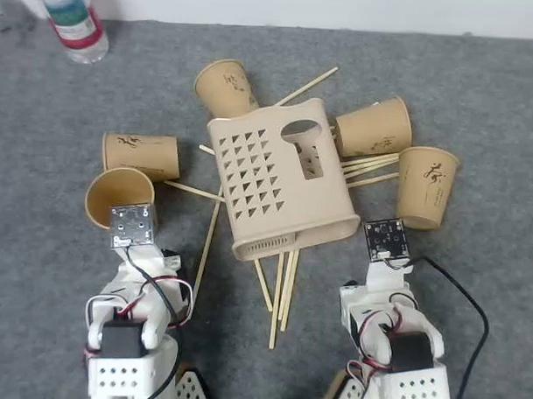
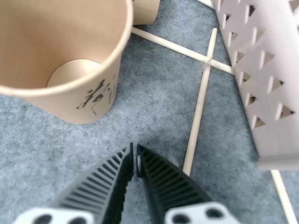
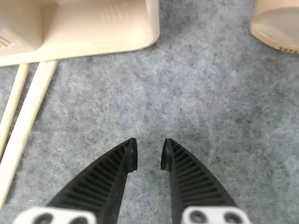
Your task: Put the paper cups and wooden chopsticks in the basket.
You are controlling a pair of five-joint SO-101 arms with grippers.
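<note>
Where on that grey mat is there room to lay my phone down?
Bare mat on the far right, beyond the rightmost cup, and along the left edge, between the bottle and the lying cup. It is crowded around the basket: other cups ring it and chopsticks fan out from its edges.

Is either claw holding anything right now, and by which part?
Nothing is held. The left claw is shut with nothing between its jaws, near a paper cup; the right claw is open and empty, close to the basket.

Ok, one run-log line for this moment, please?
left tool: shut, near upright cup | right tool: slightly open, empty | basket: on its side, over chopsticks
</note>
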